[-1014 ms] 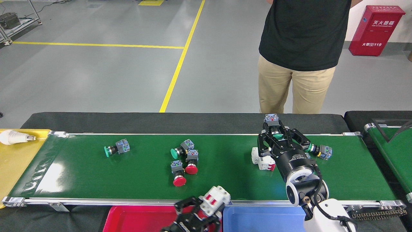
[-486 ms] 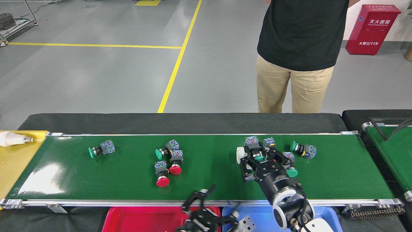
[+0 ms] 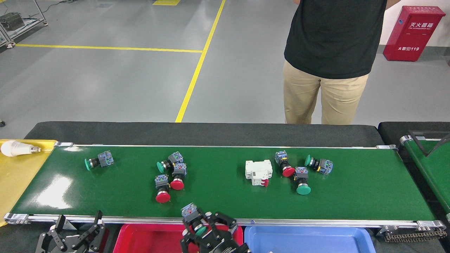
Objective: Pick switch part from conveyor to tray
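Note:
The conveyor (image 3: 225,200) is a wide glossy green belt running across the view. On it lie a green-capped switch part (image 3: 98,161), a cluster of three (image 3: 170,175), a white breaker (image 3: 258,171) and three more switch parts (image 3: 302,170). My right gripper (image 3: 204,228) is at the bottom centre, in front of the belt's near rail and above the red tray (image 3: 147,239). It is opening to let go of a green-capped switch part (image 3: 192,212). At the bottom left, off the belt, my left gripper (image 3: 79,226) stands open with nothing in it.
A blue tray (image 3: 309,239) sits right of the red one. A person (image 3: 327,70) stands behind the belt. A yellow tray (image 3: 21,175) with a light bulb (image 3: 15,148) is at the left end. A narrower green belt (image 3: 432,158) is at the far right.
My right gripper carried the green-capped switch part off the belt, down and left to above the red tray. The left gripper let go of the white breaker and swung to the bottom left. Parts drifted left.

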Tool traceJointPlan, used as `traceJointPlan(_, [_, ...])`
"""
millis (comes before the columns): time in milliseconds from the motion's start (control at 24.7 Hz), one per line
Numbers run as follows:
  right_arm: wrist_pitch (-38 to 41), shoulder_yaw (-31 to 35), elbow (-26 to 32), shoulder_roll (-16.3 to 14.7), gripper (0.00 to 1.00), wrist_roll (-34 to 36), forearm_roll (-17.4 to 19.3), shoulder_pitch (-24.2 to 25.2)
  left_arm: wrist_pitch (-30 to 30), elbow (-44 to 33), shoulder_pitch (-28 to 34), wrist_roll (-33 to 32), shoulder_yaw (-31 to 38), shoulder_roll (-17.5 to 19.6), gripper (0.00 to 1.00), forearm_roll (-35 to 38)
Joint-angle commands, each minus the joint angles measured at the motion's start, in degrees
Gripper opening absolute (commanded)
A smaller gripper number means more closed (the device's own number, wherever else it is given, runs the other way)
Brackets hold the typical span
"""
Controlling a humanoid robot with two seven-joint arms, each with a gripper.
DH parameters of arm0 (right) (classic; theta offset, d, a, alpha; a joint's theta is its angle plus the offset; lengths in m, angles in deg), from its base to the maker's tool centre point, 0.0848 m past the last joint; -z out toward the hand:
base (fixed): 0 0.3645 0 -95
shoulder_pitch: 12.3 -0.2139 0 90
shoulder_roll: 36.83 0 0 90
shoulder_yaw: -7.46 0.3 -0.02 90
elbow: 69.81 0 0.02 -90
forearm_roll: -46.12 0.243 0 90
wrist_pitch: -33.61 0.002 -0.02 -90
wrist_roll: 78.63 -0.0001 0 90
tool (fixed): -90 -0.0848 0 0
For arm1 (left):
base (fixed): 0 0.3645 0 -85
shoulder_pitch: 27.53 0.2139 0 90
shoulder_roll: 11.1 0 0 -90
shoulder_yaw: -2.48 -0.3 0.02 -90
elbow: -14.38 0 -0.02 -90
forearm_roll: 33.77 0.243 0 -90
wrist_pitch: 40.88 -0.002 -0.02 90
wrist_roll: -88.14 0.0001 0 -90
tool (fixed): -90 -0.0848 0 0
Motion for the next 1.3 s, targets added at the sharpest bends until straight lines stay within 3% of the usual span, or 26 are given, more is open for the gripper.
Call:
traceJointPlan(0, [1.20, -1.54, 0.24, 1.61, 1.00, 0.51, -0.42, 0.52, 4.18, -0.37, -1.12, -1.76, -0.09, 0.56, 1.00, -0.54])
traceJointPlan(243, [1.20, -1.19, 0.77, 1.08, 1.00, 0.77, -0.33, 1.75, 13.23, 2.26, -6.31, -9.06, -1.06, 1.44, 1.00, -0.19])
traceJointPlan(405, [1.29, -1.19, 0.94, 0.99, 1.00, 0.77, -0.33, 2.19, 13.23, 6.40, -10.18, -11.34, -5.63, 2.14, 1.00, -0.10])
traceJointPlan(568, [4.62, -1.37, 1.29, 0.64, 1.00, 0.77, -0.33, 2.28, 13.23, 9.47, -12.55, -13.10, -5.98, 2.76, 1.00, -0.01])
traceJointPlan(973, [17.37, -0.93, 2.88, -4.63, 1.00, -2.66, -0.06, 0.78, 12.62, 16.85, -19.84, -14.33, -6.42, 2.49, 1.00, 0.69])
traceJointPlan(1135, [18.42, -0.67, 5.34, -7.45, 1.00, -2.57, 1.43, 2.45, 9.54, 22.30, -24.06, -14.33, -7.74, 2.76, 1.00, 1.66])
traceJointPlan(1257, [17.72, 1.62, 5.42, -7.10, 0.90, 1.12, 3.10, 3.77, 9.10, 25.29, -26.70, -14.33, -7.74, 2.76, 1.00, 1.75])
